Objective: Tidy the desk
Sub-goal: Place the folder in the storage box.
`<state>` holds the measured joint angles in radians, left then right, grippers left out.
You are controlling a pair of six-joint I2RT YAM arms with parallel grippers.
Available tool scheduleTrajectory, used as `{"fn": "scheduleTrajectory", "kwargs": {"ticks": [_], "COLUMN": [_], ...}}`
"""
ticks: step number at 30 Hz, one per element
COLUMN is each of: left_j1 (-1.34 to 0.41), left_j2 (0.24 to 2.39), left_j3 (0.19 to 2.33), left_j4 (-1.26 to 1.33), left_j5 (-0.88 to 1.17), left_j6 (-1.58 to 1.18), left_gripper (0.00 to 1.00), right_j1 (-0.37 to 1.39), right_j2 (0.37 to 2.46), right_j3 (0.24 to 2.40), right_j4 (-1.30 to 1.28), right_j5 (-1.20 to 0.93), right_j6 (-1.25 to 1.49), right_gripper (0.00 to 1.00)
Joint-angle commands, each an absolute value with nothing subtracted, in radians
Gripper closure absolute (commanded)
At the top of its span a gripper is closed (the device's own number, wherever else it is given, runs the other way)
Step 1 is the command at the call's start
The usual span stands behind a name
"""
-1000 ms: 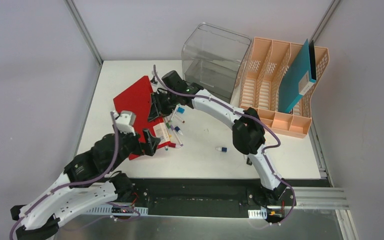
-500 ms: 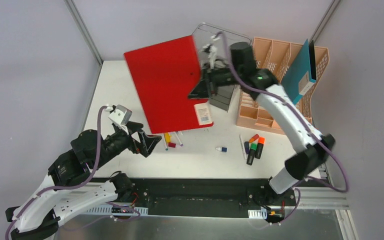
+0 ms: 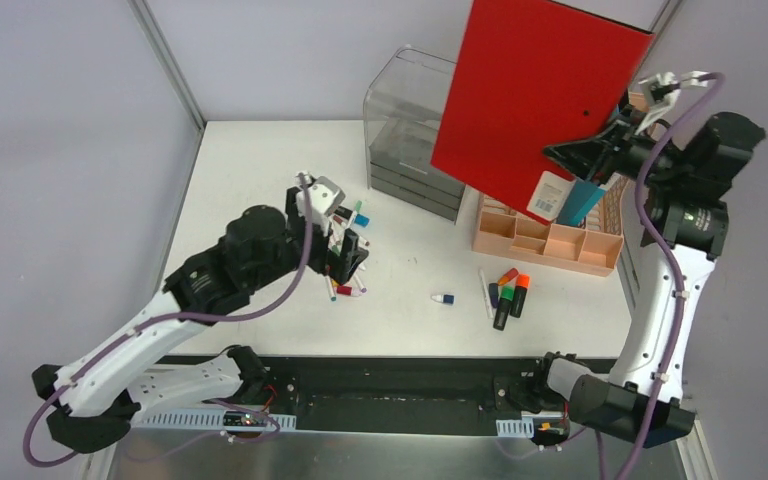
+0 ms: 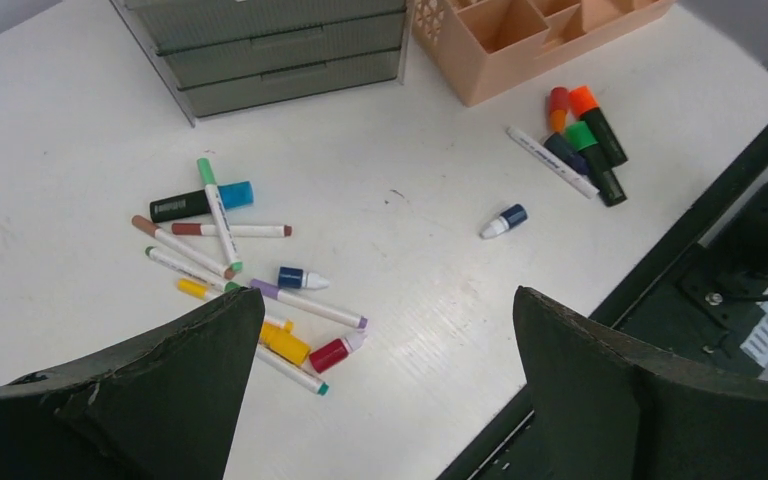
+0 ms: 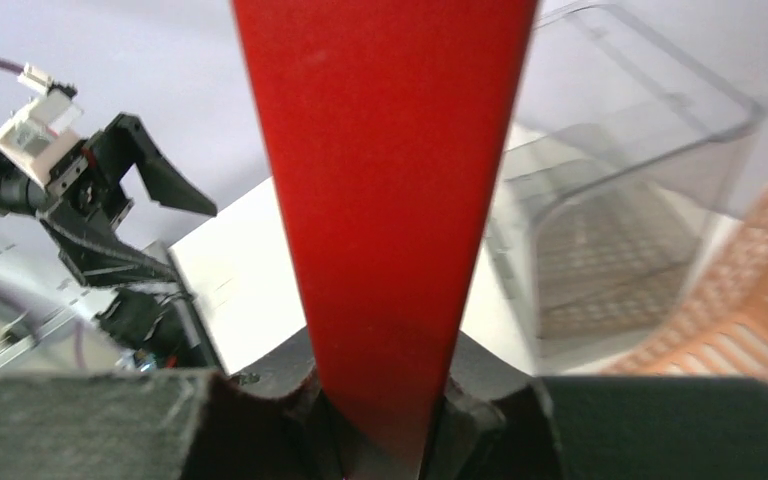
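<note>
Both jaws of the right gripper (image 3: pixel 575 155) clench an edge of the flat red plastic folder (image 3: pixel 530 95), raised above the peach plastic organizer (image 3: pixel 560 243) at far right. The left gripper (image 3: pixel 350 255), jaws spread wide, hovers over loose coloured markers (image 4: pixel 225 245) on the large white desk (image 3: pixel 250 165) beneath both arms.

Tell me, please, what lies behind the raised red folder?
The red folder hides most of the peach rack and part of the drawer unit; a teal folder's lower end shows.

The white desk (image 3: pixel 250 160) bears scattered markers (image 4: pixel 219 215), highlighters (image 3: pixel 508 292), a grey drawer unit (image 3: pixel 405 130) — and a peach organizer (image 3: pixel 550 243).
</note>
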<state>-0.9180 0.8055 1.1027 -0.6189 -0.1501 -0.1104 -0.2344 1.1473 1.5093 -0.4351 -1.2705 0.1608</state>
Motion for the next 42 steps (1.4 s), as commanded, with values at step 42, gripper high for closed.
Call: {"fn": "scheduleTrajectory", "kwargs": {"ticks": [42], "left_j1": [-0.521], "left_j2": [0.902], "left_j3": [0.998], "left_j4": [-0.489], "left_j5": [0.156], "left_j6": [-0.012], "left_gripper": [0.01], "right_j1": [-0.624], "right_j2": [1.021], "right_j3": [1.253], "right_j4": [-0.382], "right_j5": [-0.718], "right_j6": [-0.077], "right_gripper": [1.00]}}
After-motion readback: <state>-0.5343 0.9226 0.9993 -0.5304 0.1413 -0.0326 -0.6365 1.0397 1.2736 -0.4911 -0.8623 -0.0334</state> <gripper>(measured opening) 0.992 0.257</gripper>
